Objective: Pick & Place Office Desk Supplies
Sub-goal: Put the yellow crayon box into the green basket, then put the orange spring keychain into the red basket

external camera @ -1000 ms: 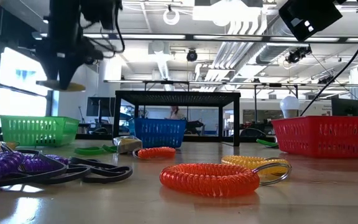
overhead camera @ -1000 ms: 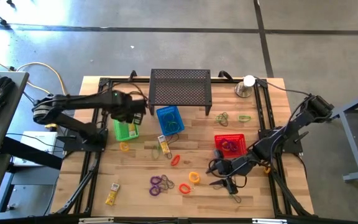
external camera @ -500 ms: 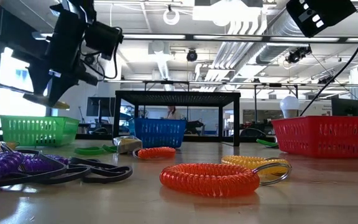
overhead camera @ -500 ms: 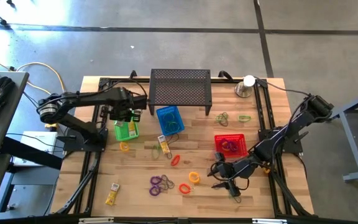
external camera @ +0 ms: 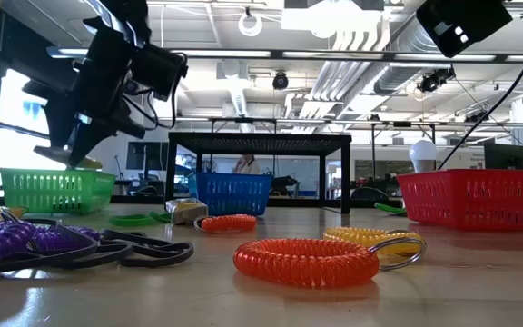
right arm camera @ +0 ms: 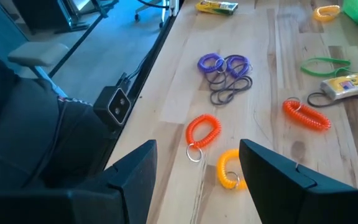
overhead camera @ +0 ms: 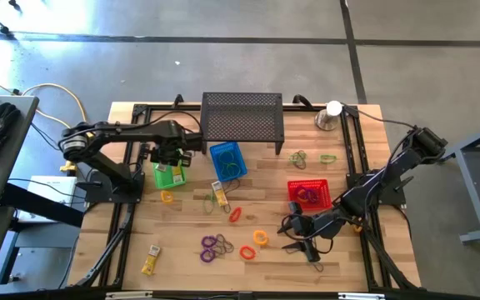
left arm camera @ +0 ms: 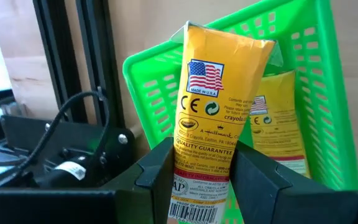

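left gripper: jaws closed on yellow packet, held over green basket near counter's left edge, second packet inside | right gripper: jaws apart, holding nothing, above orange coil and yellow coil near counter's front right | purple coils: counter's front edge

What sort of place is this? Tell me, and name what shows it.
Likely a robotics lab or open industrial workspace: exposed ceiling ducts and strip lights beyond the wooden table, bare concrete floor, and sorting baskets such as the green basket.
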Robot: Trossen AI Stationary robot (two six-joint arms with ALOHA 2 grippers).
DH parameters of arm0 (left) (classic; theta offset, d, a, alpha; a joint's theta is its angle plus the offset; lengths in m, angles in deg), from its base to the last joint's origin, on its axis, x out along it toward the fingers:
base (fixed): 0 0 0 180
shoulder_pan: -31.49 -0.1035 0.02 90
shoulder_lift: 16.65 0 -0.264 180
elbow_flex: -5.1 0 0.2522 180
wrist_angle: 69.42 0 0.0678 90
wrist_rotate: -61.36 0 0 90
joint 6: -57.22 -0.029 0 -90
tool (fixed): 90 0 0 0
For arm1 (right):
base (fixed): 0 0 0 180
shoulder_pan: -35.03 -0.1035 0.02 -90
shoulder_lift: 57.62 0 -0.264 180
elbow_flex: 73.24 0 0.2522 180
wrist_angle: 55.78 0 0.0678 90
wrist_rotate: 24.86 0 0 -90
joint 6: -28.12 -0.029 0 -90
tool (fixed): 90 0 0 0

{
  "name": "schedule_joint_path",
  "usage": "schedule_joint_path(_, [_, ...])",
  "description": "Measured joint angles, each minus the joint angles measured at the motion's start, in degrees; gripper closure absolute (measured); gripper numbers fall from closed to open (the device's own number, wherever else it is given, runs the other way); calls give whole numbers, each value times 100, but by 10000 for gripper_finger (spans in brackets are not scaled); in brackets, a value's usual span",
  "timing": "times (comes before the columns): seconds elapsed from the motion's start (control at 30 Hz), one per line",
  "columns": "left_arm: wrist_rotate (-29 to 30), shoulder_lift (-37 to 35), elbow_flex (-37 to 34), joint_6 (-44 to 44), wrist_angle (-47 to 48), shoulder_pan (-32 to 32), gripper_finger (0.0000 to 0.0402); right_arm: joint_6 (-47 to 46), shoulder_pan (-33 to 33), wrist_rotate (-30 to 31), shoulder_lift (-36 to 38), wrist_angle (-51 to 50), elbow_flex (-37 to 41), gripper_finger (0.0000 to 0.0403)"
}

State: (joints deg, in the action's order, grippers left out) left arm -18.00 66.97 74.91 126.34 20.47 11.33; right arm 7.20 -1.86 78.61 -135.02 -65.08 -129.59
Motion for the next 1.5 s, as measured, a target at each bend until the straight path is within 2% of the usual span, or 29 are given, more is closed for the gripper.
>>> schedule_joint_path(0.2, [12,55,-2,-161,-22,142,269,394,0,-8,0,-105,0,186])
schedule_joint_path(0.33, [48,56,-2,145,-30,201,269,552,16,-8,0,-102,0,186])
schedule_joint_path(0.77, [-179,56,-2,487,-8,345,254,570,17,-11,0,-82,0,186])
schedule_joint_path(1.17, [85,56,-2,362,-25,426,251,554,13,-13,0,-83,0,186])
schedule_joint_path(1.3, [122,56,-2,192,-31,424,231,554,13,-13,0,-83,0,186])
schedule_joint_path(1.5, [127,58,-2,216,-33,423,179,554,13,-13,0,-83,0,186])
